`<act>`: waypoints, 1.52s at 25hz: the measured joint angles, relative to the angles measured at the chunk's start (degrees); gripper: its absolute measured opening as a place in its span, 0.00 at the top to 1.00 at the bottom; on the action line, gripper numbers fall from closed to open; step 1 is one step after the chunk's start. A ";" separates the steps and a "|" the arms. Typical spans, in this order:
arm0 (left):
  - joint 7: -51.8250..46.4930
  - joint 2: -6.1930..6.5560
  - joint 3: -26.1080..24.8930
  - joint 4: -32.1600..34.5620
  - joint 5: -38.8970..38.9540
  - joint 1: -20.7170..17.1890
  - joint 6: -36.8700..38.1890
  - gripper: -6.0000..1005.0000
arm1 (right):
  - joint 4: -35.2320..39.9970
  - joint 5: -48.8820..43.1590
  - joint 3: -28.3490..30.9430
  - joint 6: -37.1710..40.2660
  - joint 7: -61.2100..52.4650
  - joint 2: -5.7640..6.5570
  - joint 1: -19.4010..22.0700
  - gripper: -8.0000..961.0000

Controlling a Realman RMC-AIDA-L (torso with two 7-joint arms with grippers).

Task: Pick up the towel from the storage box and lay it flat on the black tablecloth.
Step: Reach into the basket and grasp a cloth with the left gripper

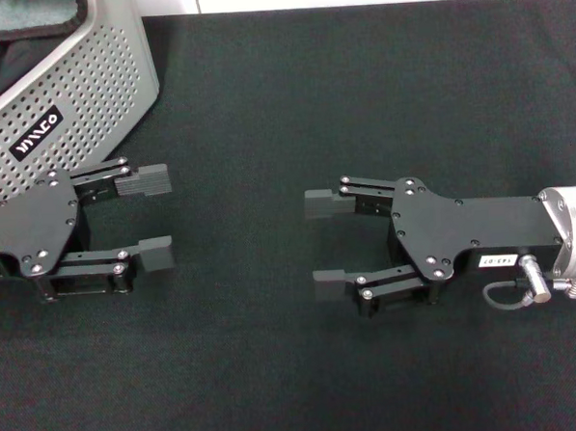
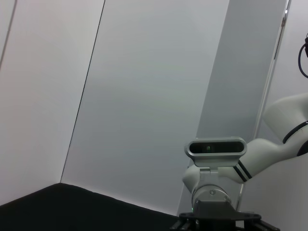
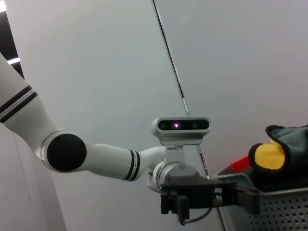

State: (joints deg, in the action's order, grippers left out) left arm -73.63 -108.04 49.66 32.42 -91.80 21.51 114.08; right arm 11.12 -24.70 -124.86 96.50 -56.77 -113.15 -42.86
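The light grey perforated storage box [image 1: 88,86] with a black label stands at the far left corner of the black tablecloth [image 1: 359,96]. A patch of the grey-green towel [image 1: 21,15] shows inside it at the top edge. From the right wrist view the towel [image 3: 284,154] bulges over the box rim [image 3: 281,195], its yellow reverse face showing. My left gripper [image 1: 155,215] hovers open just in front of the box, empty. My right gripper [image 1: 326,244] is open at the cloth's middle, facing the left one, empty.
A white wall strip runs behind the cloth's far edge. The left wrist view shows the right arm's wrist camera [image 2: 215,147] and white walls. In the right wrist view the left arm's gripper [image 3: 209,195] sits beside the box.
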 joint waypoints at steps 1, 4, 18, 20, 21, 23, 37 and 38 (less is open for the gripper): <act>0.06 -0.06 0.00 0.00 -0.01 -0.01 0.00 0.17 | 0.03 0.00 0.15 0.00 0.00 -0.07 -0.01 0.08; 0.18 -0.16 0.00 0.00 -0.04 -0.14 0.00 0.17 | 0.05 -0.17 0.59 0.00 0.01 -0.28 -0.03 0.08; -19.84 -3.41 -7.27 22.68 0.79 1.57 -0.94 0.19 | -0.15 -0.36 2.63 -2.22 0.98 -0.37 1.29 0.08; -25.15 -5.07 -8.89 35.98 -1.45 1.60 -4.47 0.19 | -0.36 -0.29 2.64 -3.00 1.08 -0.36 1.56 0.08; -27.31 -5.76 -9.16 43.99 -3.88 1.77 -7.32 0.19 | -0.42 -0.21 2.65 -3.40 1.18 -0.39 1.75 0.08; -29.88 -6.47 -9.06 54.86 -10.42 2.56 -12.19 0.19 | -0.51 -0.13 2.71 -4.08 1.50 -0.49 2.33 0.08; -32.01 -11.62 4.71 76.24 -63.39 9.07 -27.83 0.30 | -0.63 -0.02 5.95 -5.33 3.66 -0.76 6.44 0.08; -32.08 -11.63 5.06 76.28 -64.03 8.93 -27.78 0.30 | -0.64 0.00 5.95 -5.35 3.70 -0.76 6.52 0.08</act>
State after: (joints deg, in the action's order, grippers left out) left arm -105.71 -119.66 54.72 108.70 -155.83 30.43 86.29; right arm 10.48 -24.70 -118.92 91.14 -53.08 -113.91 -36.34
